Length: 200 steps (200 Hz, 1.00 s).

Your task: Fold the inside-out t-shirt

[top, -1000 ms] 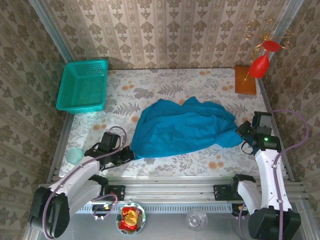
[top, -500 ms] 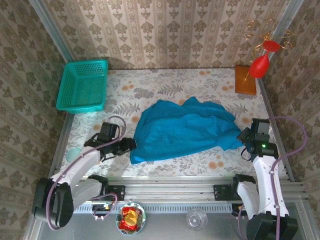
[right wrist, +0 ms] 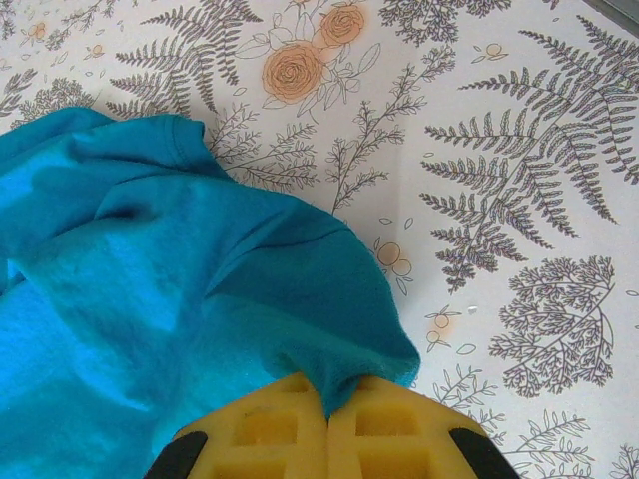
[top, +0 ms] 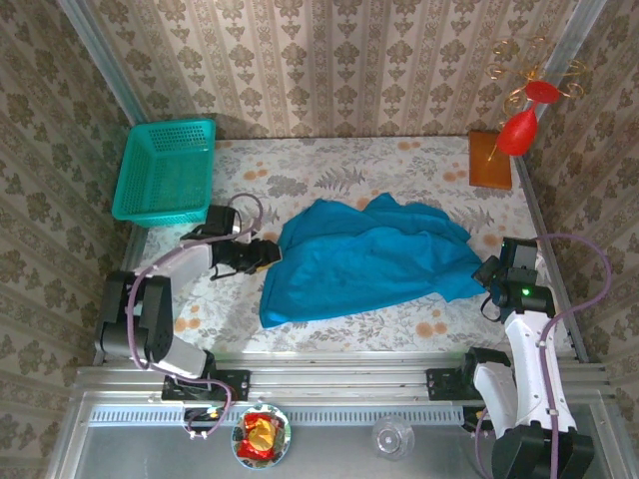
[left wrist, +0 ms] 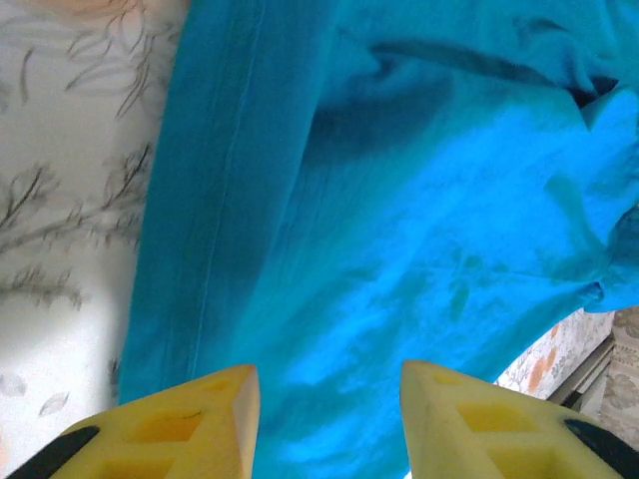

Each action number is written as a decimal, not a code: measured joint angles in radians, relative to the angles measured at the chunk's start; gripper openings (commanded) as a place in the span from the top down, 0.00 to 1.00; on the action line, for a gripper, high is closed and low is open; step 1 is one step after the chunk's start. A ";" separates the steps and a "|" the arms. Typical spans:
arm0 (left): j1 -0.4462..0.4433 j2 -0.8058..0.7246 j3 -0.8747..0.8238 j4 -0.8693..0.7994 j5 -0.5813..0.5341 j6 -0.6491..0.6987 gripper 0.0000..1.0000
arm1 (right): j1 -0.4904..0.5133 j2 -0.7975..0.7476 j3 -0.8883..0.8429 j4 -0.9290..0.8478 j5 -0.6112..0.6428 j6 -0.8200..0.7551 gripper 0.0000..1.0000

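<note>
One edge of the inside-out t-shirt [top: 364,261], rumpled at the centre of the table [top: 329,170], sits pinched in the right gripper [right wrist: 327,399], while the left gripper [left wrist: 329,394] hovers spread above the opposite hem; flattening seems in hand, and next the left must close on cloth.

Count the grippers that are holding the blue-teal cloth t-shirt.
1: the right gripper pinches the right corner of the blue-teal cloth t-shirt. The left gripper stands open over its left edge.

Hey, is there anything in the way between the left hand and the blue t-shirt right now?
Nothing visible. The left hand is open and sits at the left edge of the t-shirt. In the wrist view, only the shirt's cloth lies ahead of its fingers.
</note>
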 measured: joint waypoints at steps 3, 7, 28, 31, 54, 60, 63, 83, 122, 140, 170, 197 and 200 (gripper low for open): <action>0.000 0.010 0.005 0.003 0.003 0.002 0.57 | 0.000 0.000 0.000 0.000 0.000 0.000 1.00; 0.000 0.021 0.012 0.006 0.009 0.005 0.57 | 0.000 0.000 0.000 0.000 0.000 0.000 1.00; -0.003 0.076 0.032 0.037 0.046 0.008 0.57 | -0.001 0.000 0.000 0.000 0.000 0.000 1.00; -0.005 0.082 0.034 0.040 0.052 0.008 0.56 | -0.001 0.000 0.000 0.000 0.000 0.000 1.00; -0.029 0.128 0.061 0.061 0.070 0.008 0.56 | -0.002 0.000 0.000 0.000 0.000 0.000 1.00; -0.035 0.138 0.067 0.063 0.068 0.010 0.55 | -0.002 0.000 0.000 0.000 0.000 0.000 1.00; -0.039 0.144 0.072 0.062 0.064 0.012 0.55 | -0.002 0.000 0.000 0.000 0.000 0.000 1.00; -0.047 0.168 0.090 0.048 0.002 0.023 0.53 | -0.005 0.000 0.000 0.000 0.000 -0.001 1.00; -0.047 0.174 0.094 0.027 -0.143 0.042 0.51 | -0.006 0.000 0.000 0.000 0.000 -0.004 1.00; -0.047 0.188 0.100 0.021 -0.153 0.045 0.52 | -0.008 0.000 0.000 0.000 0.000 -0.004 1.00; -0.054 0.202 0.103 0.035 -0.131 0.045 0.56 | -0.013 0.000 0.000 0.000 0.000 -0.005 1.00; -0.060 0.200 0.103 0.050 -0.101 0.045 0.58 | -0.014 0.000 0.000 0.000 0.000 -0.005 1.00; -0.060 0.199 0.103 0.051 -0.098 0.046 0.58 | -0.014 0.000 0.000 0.000 0.000 -0.005 1.00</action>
